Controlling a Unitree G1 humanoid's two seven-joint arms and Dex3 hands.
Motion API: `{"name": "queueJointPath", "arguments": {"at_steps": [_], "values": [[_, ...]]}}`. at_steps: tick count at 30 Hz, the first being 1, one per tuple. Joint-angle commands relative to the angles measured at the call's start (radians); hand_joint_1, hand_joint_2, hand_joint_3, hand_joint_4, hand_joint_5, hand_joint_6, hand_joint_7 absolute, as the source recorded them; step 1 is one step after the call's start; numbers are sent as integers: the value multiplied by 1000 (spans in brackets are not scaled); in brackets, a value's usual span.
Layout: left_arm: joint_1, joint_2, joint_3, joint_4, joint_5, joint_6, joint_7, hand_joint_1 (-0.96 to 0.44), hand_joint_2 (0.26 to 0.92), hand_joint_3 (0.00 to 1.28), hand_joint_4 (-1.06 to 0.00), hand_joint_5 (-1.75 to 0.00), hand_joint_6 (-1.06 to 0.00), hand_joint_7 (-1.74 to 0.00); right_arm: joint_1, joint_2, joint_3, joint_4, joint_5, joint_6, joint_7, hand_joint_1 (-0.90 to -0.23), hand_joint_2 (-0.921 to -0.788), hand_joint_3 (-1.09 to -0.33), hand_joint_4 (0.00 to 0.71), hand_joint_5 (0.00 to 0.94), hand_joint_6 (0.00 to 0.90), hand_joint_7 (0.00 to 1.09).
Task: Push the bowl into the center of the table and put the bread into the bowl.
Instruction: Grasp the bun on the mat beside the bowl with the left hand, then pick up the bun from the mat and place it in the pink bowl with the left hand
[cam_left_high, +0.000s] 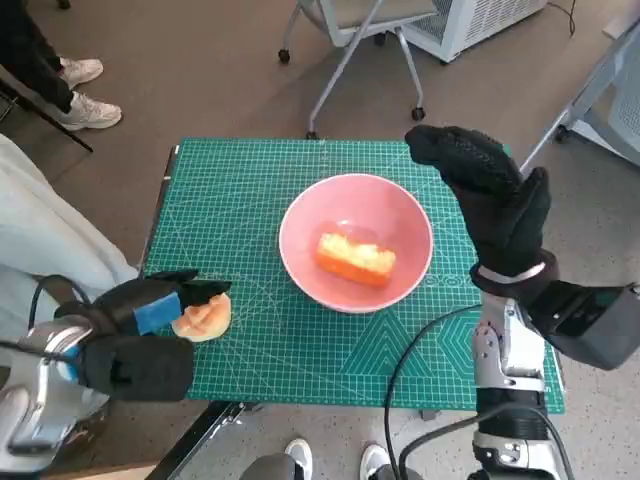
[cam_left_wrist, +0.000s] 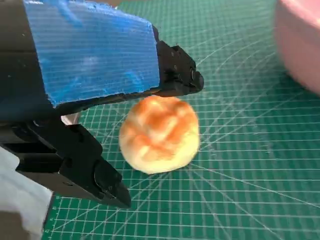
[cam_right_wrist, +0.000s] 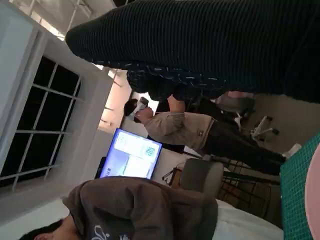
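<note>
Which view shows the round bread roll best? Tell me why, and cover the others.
The left wrist view: the round bread roll fills the middle, crust clear, between the left robot hand's fingers. In the head view it is small and partly hidden by that hand. The right wrist view misses it.

No legible text, labels or nos. anywhere.

Bowl sits mid-table, a bread loaf inside. A bread roll lies left of it, by my left hand.
</note>
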Motion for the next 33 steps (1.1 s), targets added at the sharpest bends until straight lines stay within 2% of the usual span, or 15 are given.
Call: {"name": "queueJointPath", "arguments": {"at_steps": [1,6,9,10,11,14,16,17,18,19,22,25,33], "values": [[-32,-20,-37,70,30,-11,27,186,759,35,-308,-19,-362,-18,16,-1,-3,15,-2,-1,-3,-691,-921,-731,181,1,-1,614],[-55,-34,-70,148,66,-45,79,172,791,55,-414,-22,-444,-22,17,-1,-3,13,-1,1,-2,-689,-921,-731,181,1,-1,614],[-66,-39,-87,188,88,-71,117,173,851,85,-521,-29,-558,-38,17,-2,-3,13,0,3,-1,-689,-921,-731,181,1,-1,612],[-71,-41,-91,206,93,-87,136,173,851,85,-521,-29,-558,-38,17,-2,-3,12,0,4,-1,-689,-921,-731,181,1,-1,612],[-75,-42,-94,220,96,-99,149,167,882,102,-581,-33,-628,-47,17,-2,-3,12,1,4,-1,-689,-921,-731,181,0,-1,610],[-85,-43,-97,275,99,-162,210,158,905,147,-662,-52,-716,-74,18,-2,-2,12,-1,4,-1,-689,-921,-731,181,0,-1,607],[-88,-41,-95,304,96,-203,247,159,914,182,-765,-93,-805,-111,18,-3,-3,14,-1,3,0,-689,-921,-730,181,1,-1,604],[-88,-41,-93,315,95,-219,260,128,916,169,-735,-314,-760,-335,17,-3,-3,15,-1,3,0,-689,-921,-730,182,1,-1,603],[-90,-41,-91,329,92,-236,273,83,918,179,-661,-669,-663,-693,17,-4,-3,15,-1,3,0,-689,-921,-730,182,1,-1,602],[-93,-40,-90,340,91,-249,282,54,919,173,-638,-890,-609,-896,17,-5,-3,16,-1,3,1,-689,-921,-729,182,1,-1,601],[-98,-40,-89,373,85,-289,308,20,920,142,-642,-1140,-568,-1097,17,-6,-5,16,-1,2,1,-688,-921,-729,182,1,-1,599],[-102,-40,-85,388,75,-310,315,9,920,110,-662,-1201,-586,-1136,16,-8,-5,17,0,4,1,-686,-921,-729,182,1,-1,598],[-100,-37,-73,365,43,-325,293,3,920,88,-671,-1209,-606,-1163,14,-9,-7,19,1,6,1,-683,-921,-730,182,0,-1,596]]}}
